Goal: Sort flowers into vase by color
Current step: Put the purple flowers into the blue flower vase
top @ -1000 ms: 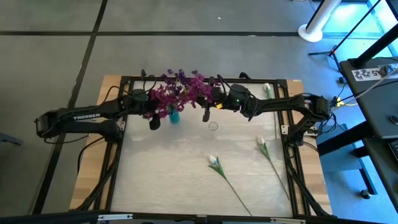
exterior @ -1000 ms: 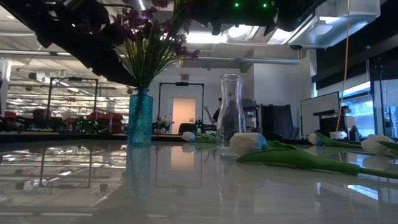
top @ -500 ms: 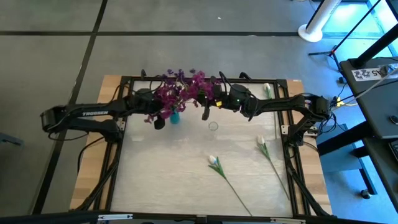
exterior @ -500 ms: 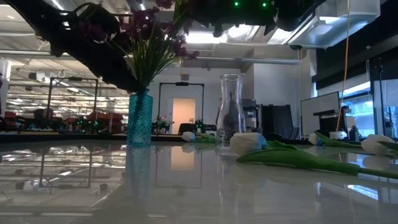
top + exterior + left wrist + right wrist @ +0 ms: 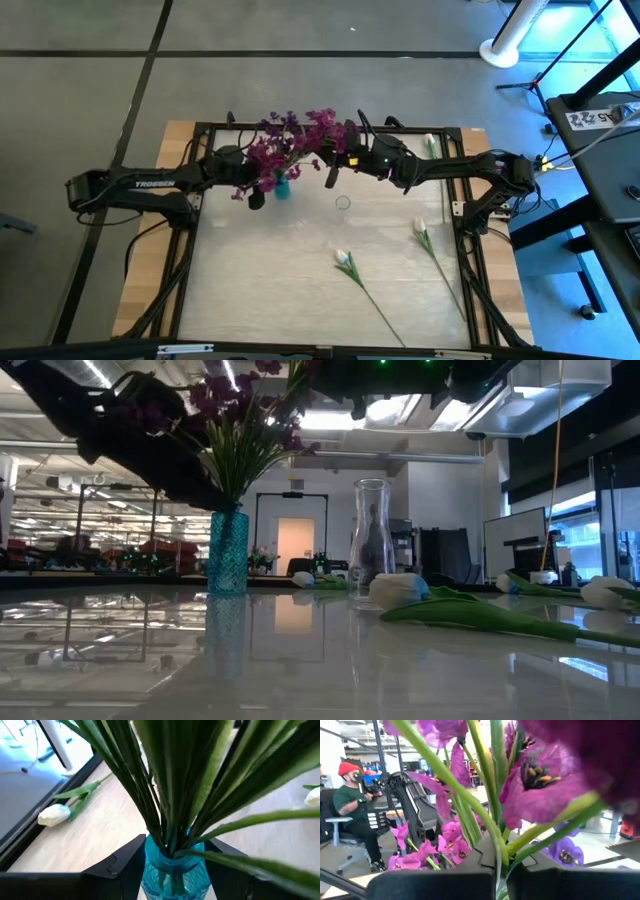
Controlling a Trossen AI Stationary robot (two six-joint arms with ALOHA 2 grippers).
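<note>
1. Left end effector [image 5: 262,190]: half-open, its fingers [image 5: 120,862] flanking the neck of the blue vase [image 5: 172,870]; whether they touch it cannot be told.
2. Right end effector [image 5: 340,160]: clamped on a purple stem [image 5: 470,805] above the blue vase, among the purple flowers [image 5: 295,145] bunched there.
3. Clear vase [image 5: 371,545]: upright beside the blue vase [image 5: 228,552], holding no stems.
4. White flowers: two lie on the surface [image 5: 260,280] at the near right, one [image 5: 345,260] and another [image 5: 420,230]; a third [image 5: 430,145] lies at the far right edge.
5. Person [image 5: 350,815]: seated in the room beyond.
</note>
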